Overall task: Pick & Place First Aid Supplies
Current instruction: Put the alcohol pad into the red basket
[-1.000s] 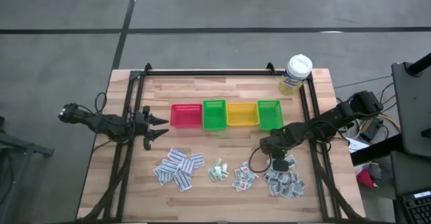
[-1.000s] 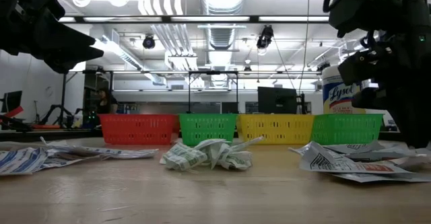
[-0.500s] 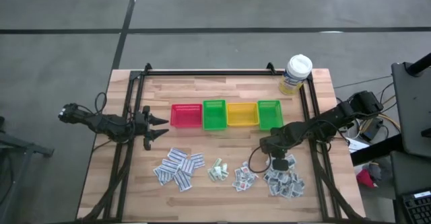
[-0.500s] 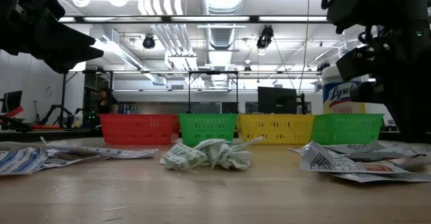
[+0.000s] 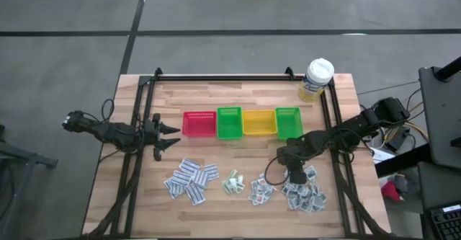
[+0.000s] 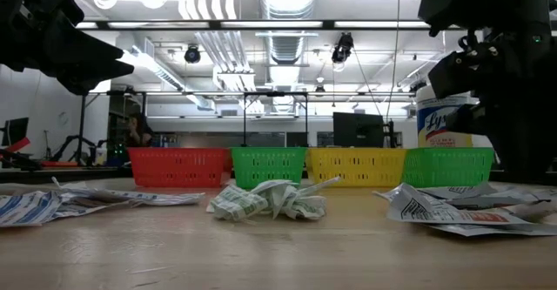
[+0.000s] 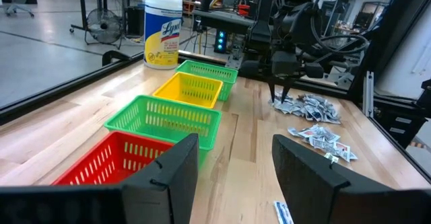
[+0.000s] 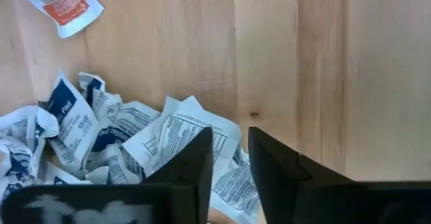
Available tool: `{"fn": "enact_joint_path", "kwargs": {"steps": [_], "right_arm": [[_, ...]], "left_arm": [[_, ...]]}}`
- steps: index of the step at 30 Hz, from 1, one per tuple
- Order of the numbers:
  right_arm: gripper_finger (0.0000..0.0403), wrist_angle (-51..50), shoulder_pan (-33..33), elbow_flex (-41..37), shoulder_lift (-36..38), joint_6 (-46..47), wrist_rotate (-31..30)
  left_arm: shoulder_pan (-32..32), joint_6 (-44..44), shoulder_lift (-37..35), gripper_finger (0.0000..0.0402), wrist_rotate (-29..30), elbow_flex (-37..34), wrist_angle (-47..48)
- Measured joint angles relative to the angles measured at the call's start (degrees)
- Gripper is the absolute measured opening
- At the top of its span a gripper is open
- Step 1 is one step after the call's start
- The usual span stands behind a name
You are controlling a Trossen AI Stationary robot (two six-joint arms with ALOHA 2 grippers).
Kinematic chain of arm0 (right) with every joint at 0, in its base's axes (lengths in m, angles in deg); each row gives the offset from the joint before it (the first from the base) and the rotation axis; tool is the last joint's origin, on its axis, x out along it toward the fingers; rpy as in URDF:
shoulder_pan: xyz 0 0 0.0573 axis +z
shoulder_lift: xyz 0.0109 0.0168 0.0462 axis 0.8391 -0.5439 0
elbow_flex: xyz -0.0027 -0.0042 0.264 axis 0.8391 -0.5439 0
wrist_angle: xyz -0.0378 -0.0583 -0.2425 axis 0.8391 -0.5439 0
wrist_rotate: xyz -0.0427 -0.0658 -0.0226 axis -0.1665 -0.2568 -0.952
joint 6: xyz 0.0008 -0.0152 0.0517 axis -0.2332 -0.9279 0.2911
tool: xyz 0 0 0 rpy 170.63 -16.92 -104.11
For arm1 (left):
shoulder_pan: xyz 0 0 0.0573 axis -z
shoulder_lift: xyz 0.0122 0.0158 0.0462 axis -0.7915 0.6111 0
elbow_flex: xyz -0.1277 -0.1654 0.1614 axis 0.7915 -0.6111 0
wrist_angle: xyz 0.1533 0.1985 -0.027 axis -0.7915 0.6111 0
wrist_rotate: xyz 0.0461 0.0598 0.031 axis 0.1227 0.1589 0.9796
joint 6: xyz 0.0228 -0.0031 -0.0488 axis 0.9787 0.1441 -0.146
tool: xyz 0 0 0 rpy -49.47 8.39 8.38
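— Right tool [image 5: 293,174]?
— Parted slightly, empty, over packets [image 5: 303,195] at bench's five o'clock, poised to pinch one.
— Left tool [image 5: 173,135]?
— Half open, idling at nine o'clock, clear of bins [image 5: 242,122].

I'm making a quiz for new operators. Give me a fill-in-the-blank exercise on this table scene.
1. The row of four bins runs red bin, green, ____, green.
2. The right gripper points down over the ____most heap of packets.
3. The left gripper waits beside the ____ bin.
4. The wipes canister has a ____ label.

Missing words: yellow; right; red; yellow
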State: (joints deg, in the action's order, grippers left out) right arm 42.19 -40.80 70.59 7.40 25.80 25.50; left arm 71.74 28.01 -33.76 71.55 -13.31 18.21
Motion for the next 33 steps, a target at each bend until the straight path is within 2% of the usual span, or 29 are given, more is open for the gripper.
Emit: {"fn": "enact_joint_path", "kwargs": {"steps": [9,33], "right_arm": [[0.0108,0.3,0.0,-0.5,-2.9,-1.6,-0.5],[0.0057,0.9,0.0,0.0,-3.4,-2.9,-1.2]], "left_arm": [[0.0,0.0,0.0,0.0188,0.0,0.0,0.0],[0.0,0.0,0.0,0.0188,0.0,0.0,0.0]]}}
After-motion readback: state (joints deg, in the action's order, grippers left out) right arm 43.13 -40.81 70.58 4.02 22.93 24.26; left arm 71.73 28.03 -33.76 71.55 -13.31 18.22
